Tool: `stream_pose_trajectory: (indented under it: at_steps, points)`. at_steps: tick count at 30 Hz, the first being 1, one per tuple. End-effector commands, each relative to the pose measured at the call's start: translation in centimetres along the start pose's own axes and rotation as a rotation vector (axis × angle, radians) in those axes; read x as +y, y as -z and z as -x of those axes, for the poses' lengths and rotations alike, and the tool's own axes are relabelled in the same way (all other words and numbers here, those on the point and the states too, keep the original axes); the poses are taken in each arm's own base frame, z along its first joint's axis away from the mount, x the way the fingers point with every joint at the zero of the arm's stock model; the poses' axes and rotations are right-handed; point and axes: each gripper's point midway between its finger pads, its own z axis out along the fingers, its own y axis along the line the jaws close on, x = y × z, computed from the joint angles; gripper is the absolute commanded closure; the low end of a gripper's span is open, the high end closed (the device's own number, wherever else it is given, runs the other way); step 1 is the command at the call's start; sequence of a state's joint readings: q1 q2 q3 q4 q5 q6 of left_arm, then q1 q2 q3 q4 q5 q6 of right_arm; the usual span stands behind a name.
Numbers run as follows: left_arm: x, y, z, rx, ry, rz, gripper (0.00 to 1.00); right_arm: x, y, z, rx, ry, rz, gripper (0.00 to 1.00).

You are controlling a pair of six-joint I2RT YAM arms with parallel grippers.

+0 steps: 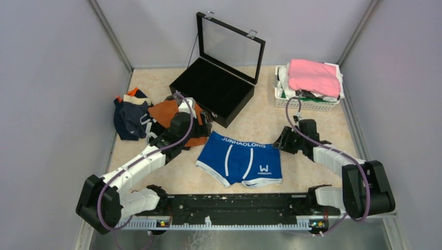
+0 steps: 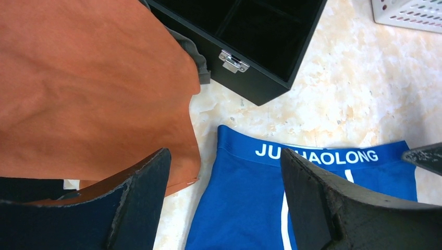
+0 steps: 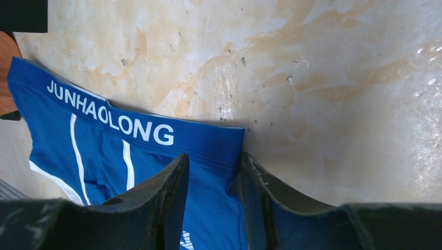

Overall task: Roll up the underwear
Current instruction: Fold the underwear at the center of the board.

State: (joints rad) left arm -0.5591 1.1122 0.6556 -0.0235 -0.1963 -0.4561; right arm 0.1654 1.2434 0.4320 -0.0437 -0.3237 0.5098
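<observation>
1. The blue boxer briefs lie flat on the table just in front of the black case. Their waistband is toward the case and the legs point away from it.
2. They look like a thin, light, limp knit. I expect the cloth to sag and drag rather than slide as one sheet, and a roll would loosen unless kept taut.
3. The waistband, a doubled elastic, looks the firmest part. Its two corners seem the best places to pinch, one per arm.
4. The right gripper is down at the waistband corner farther from the case's latch. Its fingers are partly apart astride the hem with cloth in the gap, and no firm clamp shows.
5. The left gripper hangs wide apart and empty over the corner nearer the latch. Just beside it are the rust-orange briefs, which could get caught up.
6. More briefs sit heaped left of the case.
</observation>
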Motion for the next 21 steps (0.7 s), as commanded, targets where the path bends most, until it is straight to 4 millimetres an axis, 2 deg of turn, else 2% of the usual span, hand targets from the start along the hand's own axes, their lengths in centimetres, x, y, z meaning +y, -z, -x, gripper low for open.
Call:
stream_pose_trajectory:
  at_steps: [1,6,9,16,19,21]
  points:
    - [-1.5,0.2,0.4,-0.004,-0.033,-0.079,0.17,-1.3,-0.6,-0.8,0.012,-0.038,-0.028,0.62]
    - [-1.9,0.1,0.1,0.013,-0.051,-0.104,0.18,-1.3,-0.4,0.2,-0.045,-0.055,-0.027,0.79]
    - [-2.1,0.0,-0.2,0.025,-0.054,-0.116,0.18,-1.1,-0.1,0.8,-0.087,-0.08,-0.014,0.99]
    - [-4.1,-0.8,-0.8,0.059,-0.073,-0.182,0.2,-0.5,1.4,3.3,-0.271,-0.229,0.009,1.0]
    - [-6.7,-1.1,-1.4,0.072,-0.114,-0.206,0.19,-1.5,2.2,3.9,-0.329,-0.287,-0.045,1.0]
    - [-9.3,-1.1,-2.1,0.077,-0.16,-0.235,0.19,-2.5,3.0,4.0,-0.368,-0.32,-0.092,1.0]
